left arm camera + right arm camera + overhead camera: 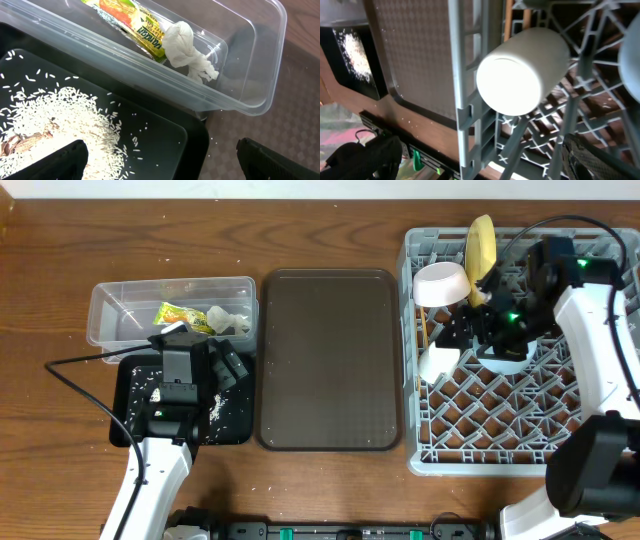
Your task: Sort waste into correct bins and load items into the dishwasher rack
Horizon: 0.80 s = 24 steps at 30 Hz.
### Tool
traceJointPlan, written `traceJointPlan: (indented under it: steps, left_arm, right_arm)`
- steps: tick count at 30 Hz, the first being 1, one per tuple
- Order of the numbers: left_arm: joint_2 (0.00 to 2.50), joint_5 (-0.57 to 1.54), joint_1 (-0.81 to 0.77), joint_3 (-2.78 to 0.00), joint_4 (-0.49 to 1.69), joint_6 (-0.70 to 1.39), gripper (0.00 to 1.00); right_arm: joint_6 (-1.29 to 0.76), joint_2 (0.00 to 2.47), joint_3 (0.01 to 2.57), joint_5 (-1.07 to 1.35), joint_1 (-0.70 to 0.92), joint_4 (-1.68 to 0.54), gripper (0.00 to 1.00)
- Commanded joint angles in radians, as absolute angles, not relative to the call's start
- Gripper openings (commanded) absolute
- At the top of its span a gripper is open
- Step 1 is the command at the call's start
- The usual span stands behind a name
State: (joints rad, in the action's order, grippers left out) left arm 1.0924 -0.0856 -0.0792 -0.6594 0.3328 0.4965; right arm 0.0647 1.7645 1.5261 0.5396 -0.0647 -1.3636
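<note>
1. The small white cup (522, 70) lies on its side in the dishwasher rack (430, 450), against the rack wall that faces the brown serving tray (328, 360), with its flat base turned to the right wrist camera
2. The right gripper (480, 165) hangs over the cup with its jaws spread wide; both fingers stand clear of the cup and nothing is in its grasp
3. A thin wooden strip past the cup looks like the chopsticks (512, 20), though little of it shows
4. The white bowl (441, 283) leans on its edge in the rack corner by the serving tray's far end, and the yellow-green plate (482, 245) stands upright just beside it, one step further from the tray
5. The light blue bowl (505, 364) sits deeper in the rack, mostly hidden under the right arm
6. The rack stands just beside the serving tray on the right arm's side
7. On the tray's other side the clear tub (120, 310) holds the snack wrapper (132, 22) and the crumpled tissue (187, 50), which touch each other
8. The black tray (165, 130) touches the tub and carries scattered rice scraps (55, 112)
9. The left gripper (165, 165) hovers over the black tray, jaws fully apart and empty
</note>
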Motion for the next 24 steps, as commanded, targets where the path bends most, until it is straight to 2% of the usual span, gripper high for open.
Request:
traceJointPlan:
  steps: [1, 24]
  left_arm:
    - [1.094, -0.106, -0.075, -0.675, 0.332, 0.490, 0.98]
    - [1.094, -0.106, -0.075, -0.675, 0.332, 0.490, 0.98]
  right_arm:
    - [0.042, 1.745, 1.537, 0.540, -0.037, -1.347, 0.99]
    - [0.031, 1.745, 1.537, 0.520, -0.026, -1.313, 0.99]
